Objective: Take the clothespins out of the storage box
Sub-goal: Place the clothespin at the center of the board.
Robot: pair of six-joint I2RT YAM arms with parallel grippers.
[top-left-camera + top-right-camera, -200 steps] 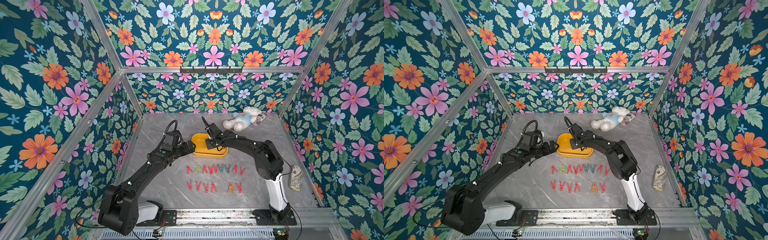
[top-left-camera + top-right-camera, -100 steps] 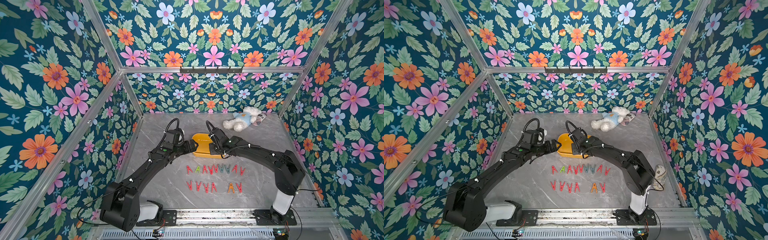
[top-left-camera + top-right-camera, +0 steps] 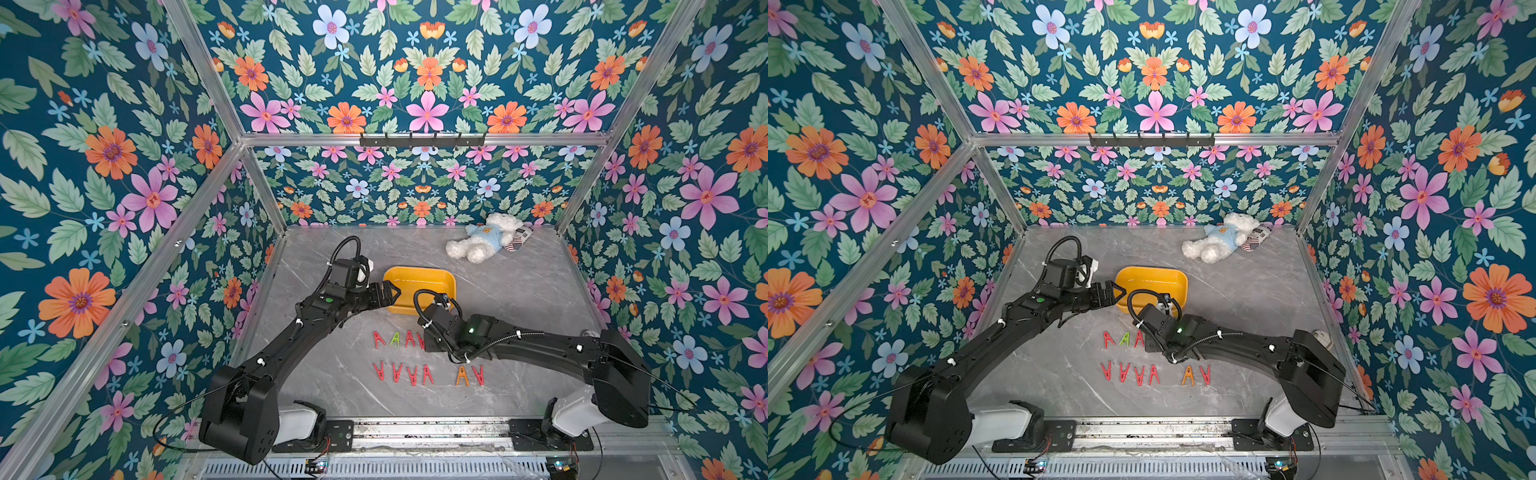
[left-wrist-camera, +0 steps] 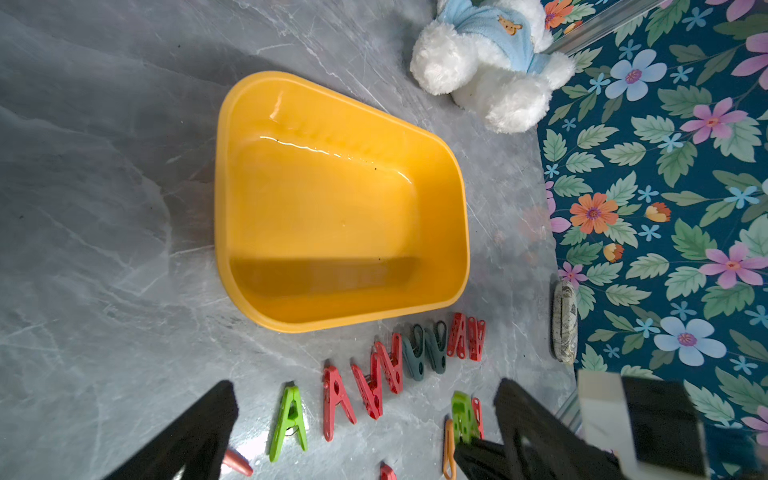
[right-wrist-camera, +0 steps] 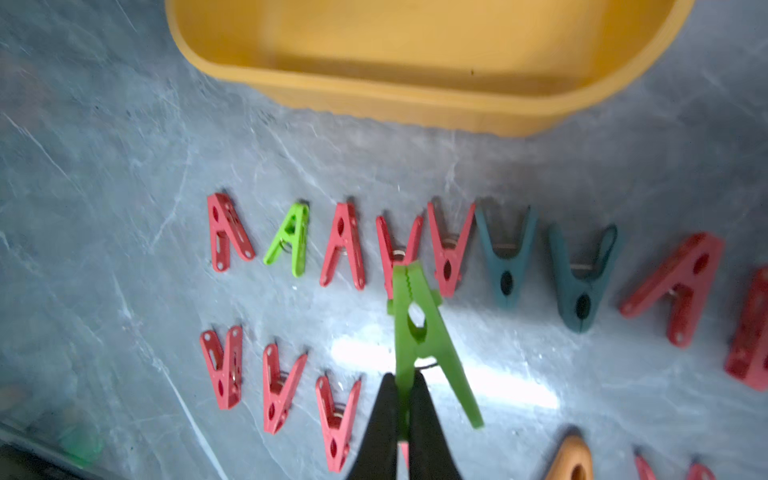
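The yellow storage box [image 3: 419, 276] [image 4: 340, 199] stands mid-table, and the left wrist view shows nothing inside it. Clothespins lie in two rows in front of it [image 3: 395, 338] [image 5: 340, 245], mostly red, with green, grey-blue and orange ones. My right gripper [image 5: 402, 386] is shut on one leg of a green clothespin [image 5: 415, 328] and holds it just above the rows. That green clothespin [image 4: 463, 415] also shows in the left wrist view. My left gripper [image 3: 390, 293] [image 4: 368, 397] is open at the box's left end, with nothing between its fingers.
A white plush bear [image 3: 484, 241] in a blue shirt lies at the back right, with a striped item [image 3: 517, 241] beside it. A small patterned object [image 3: 1323, 336] sits against the right wall. Floral walls enclose the table on three sides.
My right arm has drawn back from above the box towards the front and now hangs over the rows of pins. The left gripper has edged closer to the box's left end.
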